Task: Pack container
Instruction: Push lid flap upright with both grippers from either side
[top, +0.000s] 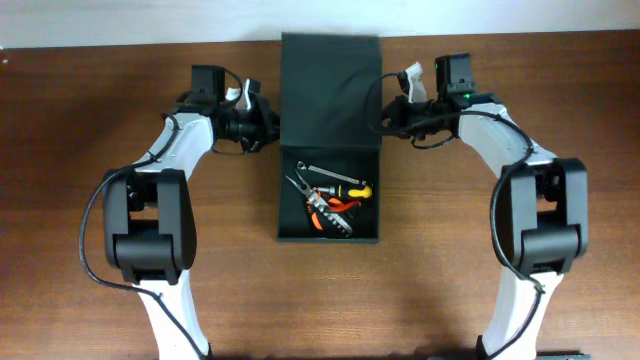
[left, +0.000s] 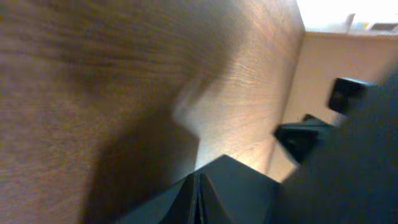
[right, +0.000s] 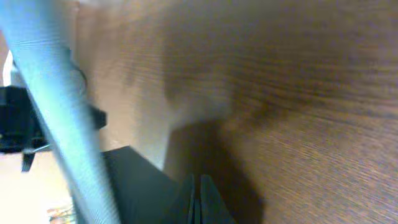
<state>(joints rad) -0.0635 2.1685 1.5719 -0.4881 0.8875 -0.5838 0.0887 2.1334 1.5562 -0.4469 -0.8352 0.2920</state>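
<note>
The dark container sits mid-table with its flap lid open toward the far side. Inside lie a wrench, orange-handled pliers and a yellow-tipped screwdriver. My left gripper is at the lid's left edge and my right gripper is at its right edge. In the left wrist view the fingers are pressed together beside a dark surface. In the right wrist view the fingers are also together beside a dark surface. I cannot tell whether either touches the lid.
The brown wooden table runs around the container. A pale wall edge lies along the table's far side. A blurred pale band crosses the left of the right wrist view.
</note>
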